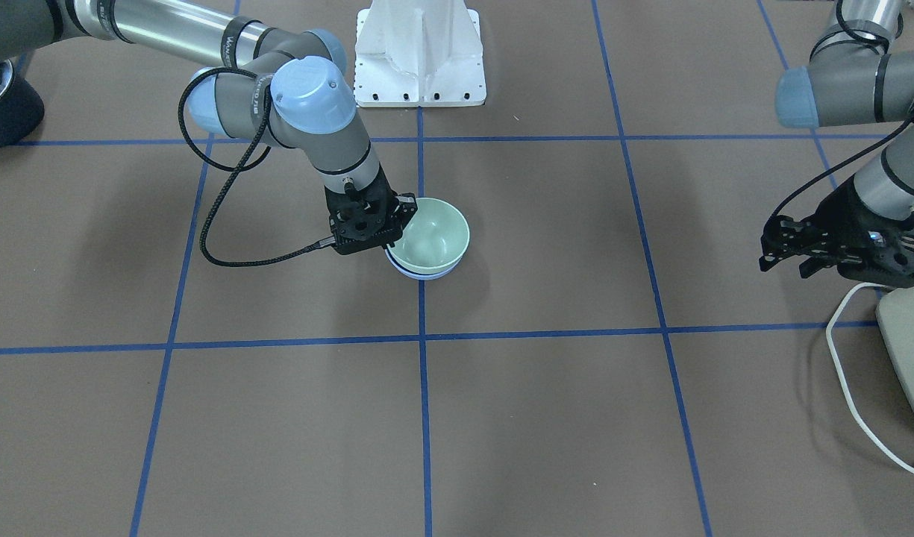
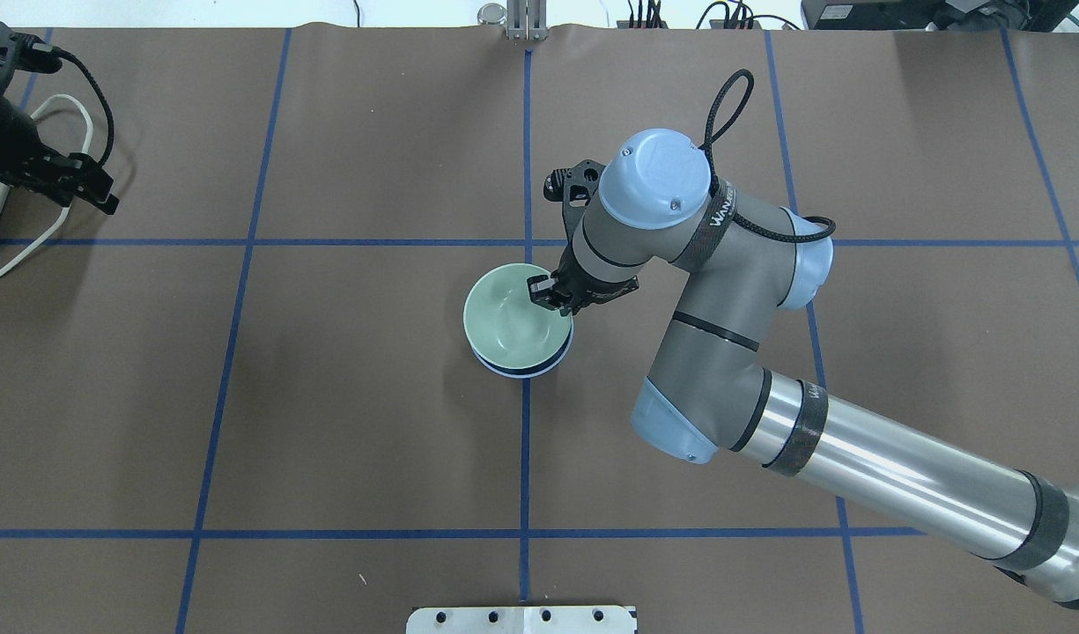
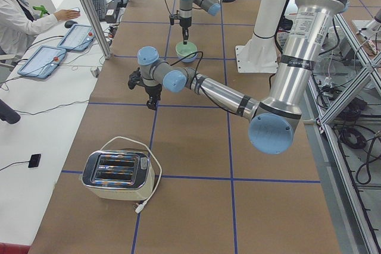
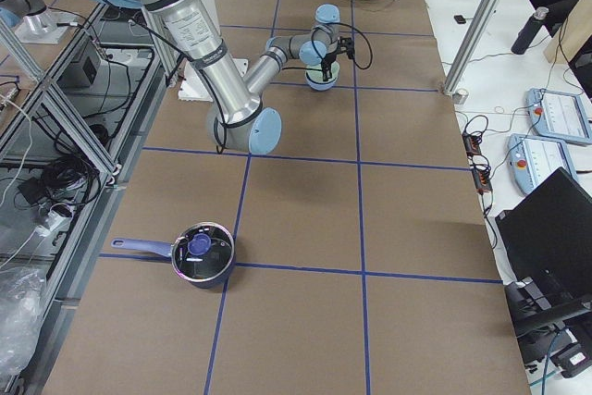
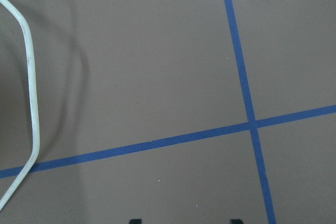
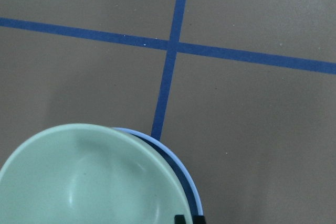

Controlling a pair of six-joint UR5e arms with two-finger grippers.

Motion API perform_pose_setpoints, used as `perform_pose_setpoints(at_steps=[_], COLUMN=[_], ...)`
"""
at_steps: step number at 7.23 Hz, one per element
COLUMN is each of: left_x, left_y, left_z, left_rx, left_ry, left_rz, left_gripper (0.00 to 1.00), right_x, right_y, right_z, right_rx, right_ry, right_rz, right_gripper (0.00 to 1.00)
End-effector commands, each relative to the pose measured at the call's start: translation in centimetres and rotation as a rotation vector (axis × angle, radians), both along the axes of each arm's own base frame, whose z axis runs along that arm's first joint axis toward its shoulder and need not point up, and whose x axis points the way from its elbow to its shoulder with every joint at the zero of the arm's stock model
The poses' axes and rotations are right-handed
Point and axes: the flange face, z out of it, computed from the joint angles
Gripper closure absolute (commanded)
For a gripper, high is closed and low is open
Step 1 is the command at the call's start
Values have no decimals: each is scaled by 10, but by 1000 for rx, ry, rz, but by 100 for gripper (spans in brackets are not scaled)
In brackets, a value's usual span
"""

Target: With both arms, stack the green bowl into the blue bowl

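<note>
The green bowl [image 1: 430,235] sits nested in the blue bowl [image 1: 419,274] at the table's middle, slightly tilted. Only the blue bowl's rim [image 2: 513,372] shows under the green bowl [image 2: 508,321]. My right gripper [image 1: 401,224] points down at the green bowl's rim and is shut on it; it also shows in the overhead view [image 2: 546,295]. In the right wrist view the green bowl [image 6: 89,182] fills the lower left with the blue rim [image 6: 191,182] beside it, and the fingertips [image 6: 179,219] stand close together. My left gripper [image 1: 785,261] hangs open and empty far off, over bare table [image 5: 186,220].
A toaster [image 3: 119,173] with a white cord [image 1: 844,373] stands near my left gripper. A dark pot [image 4: 203,254] with a lid sits at the right end of the table. The white pedestal [image 1: 419,52] is behind the bowls. An operator [image 3: 18,10] sits at a side desk.
</note>
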Motion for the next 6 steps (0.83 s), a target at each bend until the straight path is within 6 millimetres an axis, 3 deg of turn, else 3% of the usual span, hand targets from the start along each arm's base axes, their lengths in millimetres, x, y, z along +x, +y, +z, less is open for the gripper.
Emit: perform_pose_setpoints(at_steps=[1, 2, 4, 5, 6], left_x=[0, 0, 0, 0, 0], left_y=[0, 0, 0, -1, -1], left_z=[1, 1, 2, 4, 4], left_rx=[-1, -1, -3, -6, -6], left_ry=[-1, -1, -1, -3, -3], left_rz=[0, 0, 0, 1, 1], left_gripper=[36, 36, 36, 35, 35], right_x=[1, 1, 1, 1, 1], right_y=[1, 1, 0, 0, 0], right_z=[1, 2, 5, 6, 6], right_rx=[0, 4, 74, 75, 75], right_ry=[0, 0, 7, 8, 8], right_rz=[-3, -1, -49, -50, -50], right_gripper=[84, 67, 10, 0, 0])
